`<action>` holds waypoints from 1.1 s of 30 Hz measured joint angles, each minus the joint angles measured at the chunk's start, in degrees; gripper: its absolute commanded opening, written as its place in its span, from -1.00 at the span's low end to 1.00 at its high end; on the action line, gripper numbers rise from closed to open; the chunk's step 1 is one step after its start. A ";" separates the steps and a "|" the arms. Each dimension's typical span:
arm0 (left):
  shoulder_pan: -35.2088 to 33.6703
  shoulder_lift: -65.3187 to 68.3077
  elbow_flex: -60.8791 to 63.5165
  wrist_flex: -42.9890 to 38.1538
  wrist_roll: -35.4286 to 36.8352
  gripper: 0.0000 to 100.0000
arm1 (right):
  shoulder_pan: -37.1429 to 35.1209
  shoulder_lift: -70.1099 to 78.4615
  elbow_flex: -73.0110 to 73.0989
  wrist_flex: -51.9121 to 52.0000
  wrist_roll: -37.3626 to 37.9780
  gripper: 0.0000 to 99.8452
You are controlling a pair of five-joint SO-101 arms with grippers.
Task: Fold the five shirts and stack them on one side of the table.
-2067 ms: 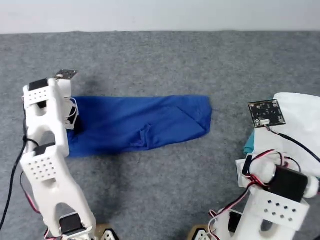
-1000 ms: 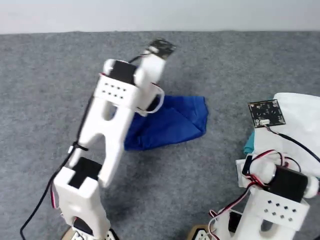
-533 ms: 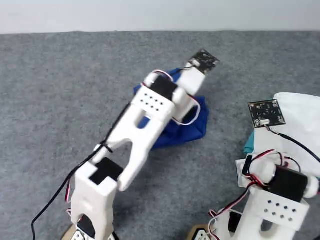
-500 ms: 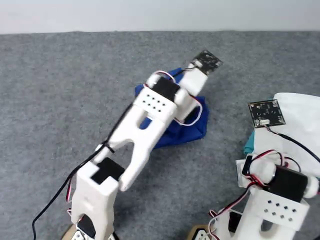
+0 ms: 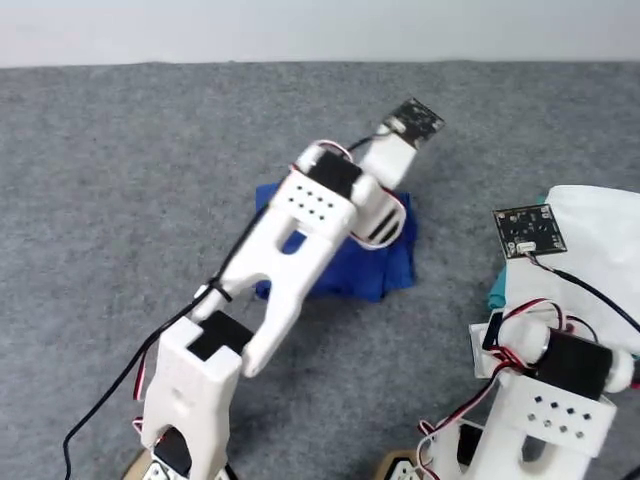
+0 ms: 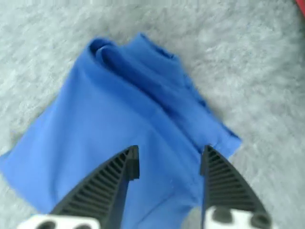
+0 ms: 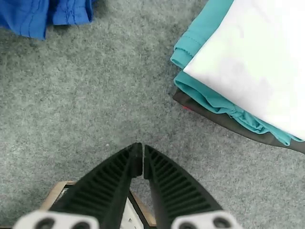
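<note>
The blue shirt lies folded into a short rectangle at the table's middle, partly hidden under the left arm that stretches across it. In the left wrist view my left gripper hangs open just above the blue shirt, with nothing held between its fingers. A white shirt tops a stack at the table's right edge, over a teal shirt and a dark one. My right gripper is shut and empty above bare carpet, close to that stack.
Grey carpet covers the table, with wide free room on its left half. The right arm's base stands at the front right, just beside the stack. A corner of the blue shirt lies beyond the right gripper.
The left arm carried the blue shirt's left end across to the right, folding it in half. Its gripper now stands open and the shirt lies flat. The right arm barely shifted.
</note>
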 measured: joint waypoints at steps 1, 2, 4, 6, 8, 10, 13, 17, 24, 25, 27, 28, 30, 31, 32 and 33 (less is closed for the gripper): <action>-0.62 -0.44 -0.18 1.32 0.00 -0.85 | 0.00 0.00 0.00 0.00 0.00 -0.96; -1.23 -0.53 -0.26 2.73 -0.18 -0.93 | 0.00 0.00 0.00 0.00 0.00 -0.96; -2.37 -0.62 -0.26 5.54 -2.02 -0.97 | 0.00 0.00 0.00 0.00 0.00 -0.96; -2.90 -0.62 -0.26 7.91 -3.78 -0.97 | 0.00 0.00 0.00 0.00 0.00 -0.96; -3.69 -0.35 -0.44 9.85 -4.31 -0.97 | 0.00 0.00 0.00 0.00 0.00 -0.96; -4.84 1.32 -0.44 10.99 -4.48 -0.97 | 0.00 0.00 0.00 0.00 0.00 -0.96; -5.63 5.63 -0.44 12.57 -4.48 -0.97 | 0.00 0.00 0.00 0.00 0.00 -0.96; -2.90 11.87 -0.44 13.54 -4.48 -0.97 | 0.00 0.00 0.00 0.00 0.00 -0.96; 5.89 18.11 -8.26 12.13 -2.64 -0.97 | 0.00 0.00 0.00 0.00 0.00 -0.96; 6.24 18.81 -10.55 11.87 -1.67 -0.97 | 0.00 0.00 0.00 0.00 0.00 -0.96; 6.24 20.48 -15.65 12.04 -0.18 -0.97 | 0.00 0.00 0.00 0.00 0.00 -0.96; 5.89 21.19 -18.29 13.01 0.18 -0.97 | 0.00 0.00 0.00 0.00 0.00 -0.96; 5.36 21.98 -22.42 13.80 0.62 -0.97 | 0.00 0.00 0.00 0.00 0.00 -0.96; 4.84 21.98 -23.30 13.89 0.62 -0.97 | 0.00 0.00 0.00 0.00 0.00 -0.96; 3.96 21.98 -23.65 13.98 0.70 -0.97 | 0.00 0.00 0.00 0.00 0.00 -0.96; 2.81 21.98 -23.65 14.07 0.79 -0.97 | 0.00 0.00 0.00 0.00 0.00 -0.96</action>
